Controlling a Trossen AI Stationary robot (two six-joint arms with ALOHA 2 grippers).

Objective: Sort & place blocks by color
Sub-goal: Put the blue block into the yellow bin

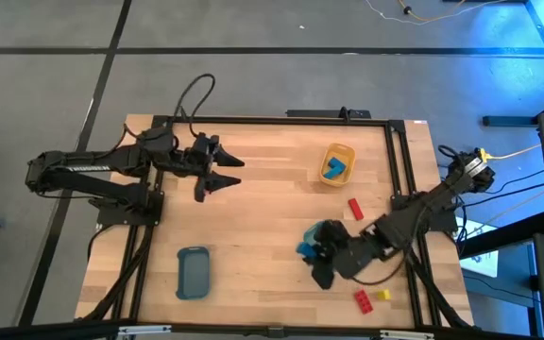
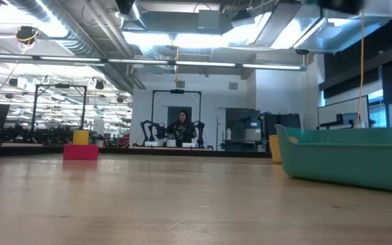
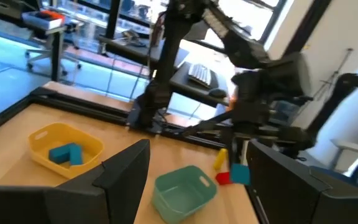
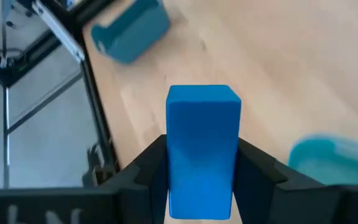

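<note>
My left gripper (image 1: 223,176) hangs open and empty over the table's far left. Further right, the yellow tray (image 1: 337,163) holds blue blocks (image 1: 336,168). A red block (image 1: 355,208) lies below it. My right gripper (image 4: 202,174) is clamped on a blue block (image 4: 203,149), raised beside the teal tray (image 1: 327,232). The block looks light, rigid and smooth, so I judge it could slip; I hold its long flat sides, near one end. Its long axis runs crosswise to my fingers. Near the front edge, a red block (image 1: 361,300) and a small yellow block (image 1: 382,295) wait.
</note>
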